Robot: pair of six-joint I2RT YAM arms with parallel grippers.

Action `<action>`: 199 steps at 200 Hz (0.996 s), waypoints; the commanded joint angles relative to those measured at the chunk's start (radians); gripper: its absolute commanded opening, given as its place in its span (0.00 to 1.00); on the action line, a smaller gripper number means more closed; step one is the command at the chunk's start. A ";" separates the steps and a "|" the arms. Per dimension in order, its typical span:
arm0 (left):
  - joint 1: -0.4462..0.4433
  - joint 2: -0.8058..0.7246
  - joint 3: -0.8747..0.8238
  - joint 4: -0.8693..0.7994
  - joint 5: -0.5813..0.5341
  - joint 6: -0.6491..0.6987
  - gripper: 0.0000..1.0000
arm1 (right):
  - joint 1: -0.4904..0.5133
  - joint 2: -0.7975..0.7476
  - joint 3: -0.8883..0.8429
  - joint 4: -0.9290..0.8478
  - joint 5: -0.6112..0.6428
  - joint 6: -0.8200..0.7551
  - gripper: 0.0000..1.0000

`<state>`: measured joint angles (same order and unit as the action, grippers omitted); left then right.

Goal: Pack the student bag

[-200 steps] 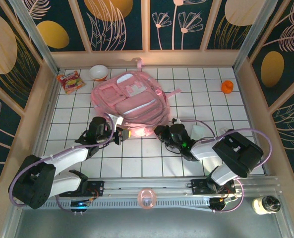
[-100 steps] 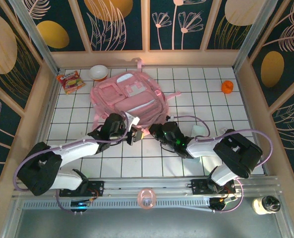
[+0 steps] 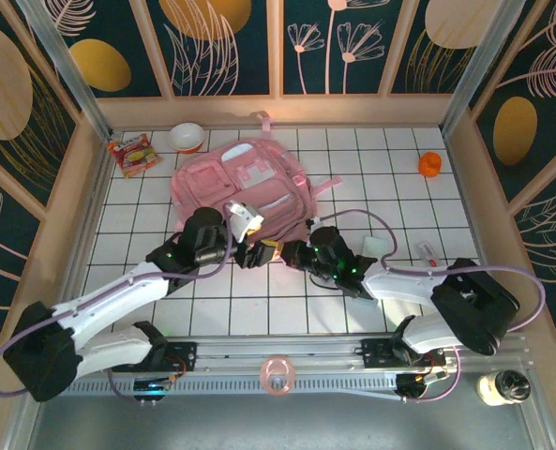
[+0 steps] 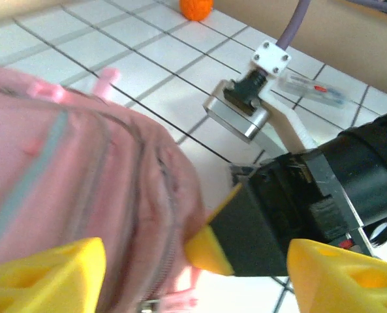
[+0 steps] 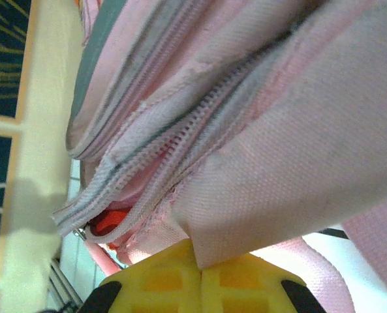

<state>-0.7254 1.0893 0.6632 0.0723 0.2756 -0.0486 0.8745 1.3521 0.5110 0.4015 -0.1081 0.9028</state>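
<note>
Found student bag [image 3: 245, 183] lying flat on the white tiled desk [image 3: 137, 202], far centre, just ahead of both arms. Noted left end effector [image 4: 196, 267] with yellow fingers spread apart, flanking the bag's near edge. Noted right end effector [image 5: 201, 274] pressed together, clamped on a fold of pink fabric beside the zip.

Left arm [image 3: 118, 292]: white shell links, black joint housings. Right arm [image 3: 404, 281]: same build, green light at the wrist. Lilac cable [image 4: 296, 23], upper right, enters a white four-screw plate [image 4: 270, 57] above a silver motor block [image 4: 237, 116]. Left gripper fingers [image 4: 43, 277]: bright yellow, latticed.
</note>
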 commanded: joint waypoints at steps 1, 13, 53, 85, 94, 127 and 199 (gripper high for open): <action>0.015 -0.065 0.011 -0.129 -0.109 0.204 0.79 | -0.014 -0.066 0.065 -0.116 -0.087 -0.186 0.00; 0.026 -0.080 -0.002 -0.145 -0.134 0.267 0.82 | -0.027 -0.081 0.078 -0.154 -0.105 -0.222 0.00; 0.053 -0.033 -0.061 -0.129 -0.167 0.418 0.88 | -0.056 -0.123 0.113 -0.238 -0.159 -0.295 0.00; 0.076 0.045 -0.107 -0.052 -0.155 0.418 0.82 | -0.059 -0.146 0.129 -0.293 -0.156 -0.318 0.00; 0.081 0.070 -0.115 -0.024 -0.180 0.401 0.75 | -0.058 -0.151 0.129 -0.296 -0.158 -0.320 0.00; 0.089 0.112 -0.146 0.077 -0.110 0.365 0.35 | -0.059 -0.170 0.110 -0.293 -0.155 -0.330 0.00; 0.087 0.087 -0.156 0.108 0.159 0.338 0.00 | -0.032 -0.185 0.115 -0.443 -0.004 -0.360 0.25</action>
<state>-0.6353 1.1961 0.5072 0.1204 0.3233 0.3027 0.8116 1.2201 0.5953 0.0605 -0.2077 0.5877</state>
